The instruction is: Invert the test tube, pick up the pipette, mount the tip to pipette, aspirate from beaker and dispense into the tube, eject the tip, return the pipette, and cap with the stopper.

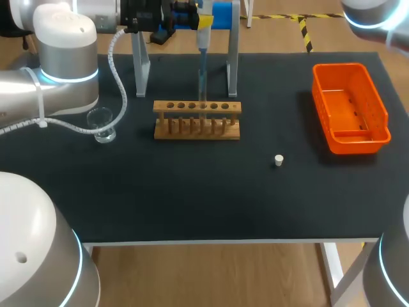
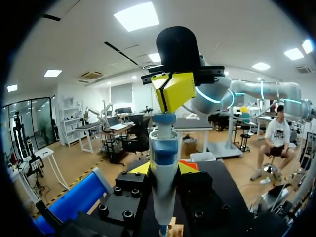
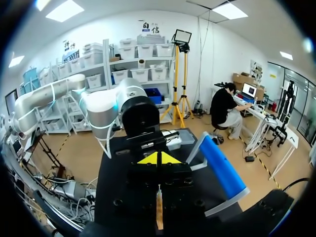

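Dispensing is judged to be the step in hand: the pipette (image 1: 203, 48) is held upright over the wooden rack (image 1: 197, 120) at the far middle of the worktop (image 1: 192, 198), and its tip is pointed down into the test tube (image 1: 202, 86) standing in that rack. For a clean delivery the plunger should be pressed slowly and straight down. The tip should be held within the tube's mouth and off the glass wall, so that no drop is thrown onto the rack (whether liquid is in the tip cannot be made out). The left hand (image 2: 164, 170) is clamped on the pipette's body from two sides and is held about level, its arm brought in from the far left. The right hand (image 2: 173, 91) is set on the pipette's top from above, its yellow tips pressed together with nothing between them. The beaker (image 1: 102, 125) stands left of the rack, and the stopper (image 1: 278, 160) lies to the rack's near right.
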`<state>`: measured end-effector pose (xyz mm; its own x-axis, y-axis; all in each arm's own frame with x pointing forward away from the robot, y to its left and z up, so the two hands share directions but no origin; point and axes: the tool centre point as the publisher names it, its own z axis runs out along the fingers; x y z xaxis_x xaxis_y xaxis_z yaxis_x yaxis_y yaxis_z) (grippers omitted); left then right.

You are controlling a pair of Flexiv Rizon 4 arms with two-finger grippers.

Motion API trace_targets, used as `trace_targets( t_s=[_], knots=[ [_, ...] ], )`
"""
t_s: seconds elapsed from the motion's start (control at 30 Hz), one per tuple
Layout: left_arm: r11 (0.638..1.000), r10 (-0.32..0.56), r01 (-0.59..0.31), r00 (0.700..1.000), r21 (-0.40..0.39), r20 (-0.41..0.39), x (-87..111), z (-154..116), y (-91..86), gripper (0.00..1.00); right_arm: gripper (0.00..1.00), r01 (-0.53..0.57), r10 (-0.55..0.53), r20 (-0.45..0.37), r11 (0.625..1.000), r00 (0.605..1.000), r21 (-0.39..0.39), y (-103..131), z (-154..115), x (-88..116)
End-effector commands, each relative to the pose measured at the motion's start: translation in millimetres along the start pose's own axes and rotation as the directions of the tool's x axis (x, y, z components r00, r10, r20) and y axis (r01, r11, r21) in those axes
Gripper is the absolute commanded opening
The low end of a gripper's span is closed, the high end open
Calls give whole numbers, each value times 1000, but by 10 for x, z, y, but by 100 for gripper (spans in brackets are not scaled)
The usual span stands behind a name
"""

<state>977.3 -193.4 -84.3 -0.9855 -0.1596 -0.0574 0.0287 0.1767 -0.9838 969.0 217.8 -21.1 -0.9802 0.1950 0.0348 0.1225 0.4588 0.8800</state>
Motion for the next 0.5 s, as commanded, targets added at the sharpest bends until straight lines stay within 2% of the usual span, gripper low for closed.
trace_targets(
  t_s=[0.03,0.5],
  knots=[
    [1000,1,-1,1000,4,4,-5,1,-34,0,0,-4,4,2,1000,1000,7,-59,4,28],
    [1000,1,-1,1000,4,4,-5,1,-34,0,0,-16,17,-12,1000,1000,27,-130,43,37]
  ],
)
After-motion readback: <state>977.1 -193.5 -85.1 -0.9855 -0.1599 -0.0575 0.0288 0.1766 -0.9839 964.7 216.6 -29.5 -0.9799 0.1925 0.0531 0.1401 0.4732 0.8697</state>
